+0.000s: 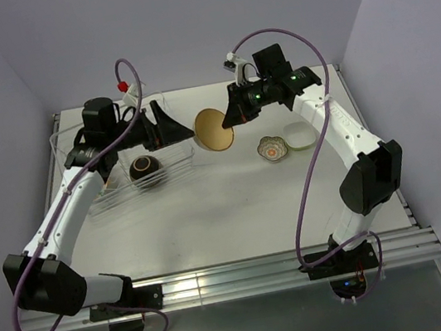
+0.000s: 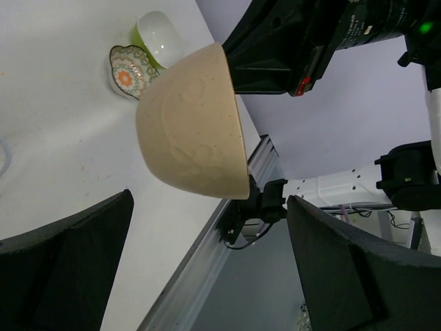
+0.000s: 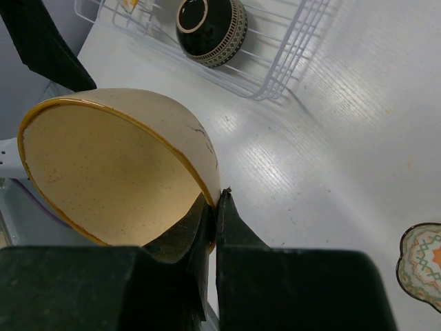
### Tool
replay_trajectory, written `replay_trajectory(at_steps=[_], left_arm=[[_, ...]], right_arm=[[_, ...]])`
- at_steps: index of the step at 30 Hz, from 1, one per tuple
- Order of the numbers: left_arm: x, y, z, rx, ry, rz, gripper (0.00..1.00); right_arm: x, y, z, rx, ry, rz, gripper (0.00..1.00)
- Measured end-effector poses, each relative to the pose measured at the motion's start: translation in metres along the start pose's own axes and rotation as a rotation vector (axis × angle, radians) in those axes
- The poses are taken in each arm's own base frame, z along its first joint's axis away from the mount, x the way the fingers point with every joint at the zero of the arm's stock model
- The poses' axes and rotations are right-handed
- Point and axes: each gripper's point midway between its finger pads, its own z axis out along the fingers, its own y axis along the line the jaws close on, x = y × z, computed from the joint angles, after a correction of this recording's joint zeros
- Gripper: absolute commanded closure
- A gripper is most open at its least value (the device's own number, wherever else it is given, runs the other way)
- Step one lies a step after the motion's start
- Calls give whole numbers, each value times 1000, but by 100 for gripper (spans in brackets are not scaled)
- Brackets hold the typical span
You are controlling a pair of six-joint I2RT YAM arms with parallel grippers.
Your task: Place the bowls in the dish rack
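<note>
While the right pincer is pinched tight on the rim of the tan-orange bowl, one finger inside and one outside, the bowl hangs above the bench, tipped on its side with its speckled inside facing toward that arm. It is in the air just past the right end of the dish rack, between the two arms. The left pincer is spread wide and grips nothing; it hovers over the rack's right end, pointed at the bowl's rounded, embossed outside. Inside the clear wire rack a dark brown glossy bowl leans on its side, with a patterned band around its outer wall. To the right of the held bowl, a small scalloped patterned bowl sits upright on the white bench. Just beside it, a lime-green bowl with a white inside also sits upright. In the left wrist view, white lettering is printed on the right arm's black housing, but it is cut off and too small to read. A green light glows near it.
</note>
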Motion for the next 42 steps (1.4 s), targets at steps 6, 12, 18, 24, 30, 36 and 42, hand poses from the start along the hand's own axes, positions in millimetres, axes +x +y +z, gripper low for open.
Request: replay_trajectory(at_steps=[6,12,18,24,30,36,42], left_arm=[[2,-7,11,26,1,-30,1],[13,6,19,20,14,-111,1],[20,4,22,59,29,-171,1],[21,-1,25,88,27,-185,8],[20,-7,25,116,29,-191,40],[22,-6,25,118,30,-195,45],[22,-6,25,117,30,-194,90]], right_arm=[[0,6,1,-27,2,3,100],[1,13,1,-61,5,4,100],[2,15,1,-74,9,-2,100],[4,25,4,-107,20,-11,100],[6,28,6,-109,25,-21,100],[6,27,7,-101,28,-23,100],[7,26,7,-102,32,-21,96]])
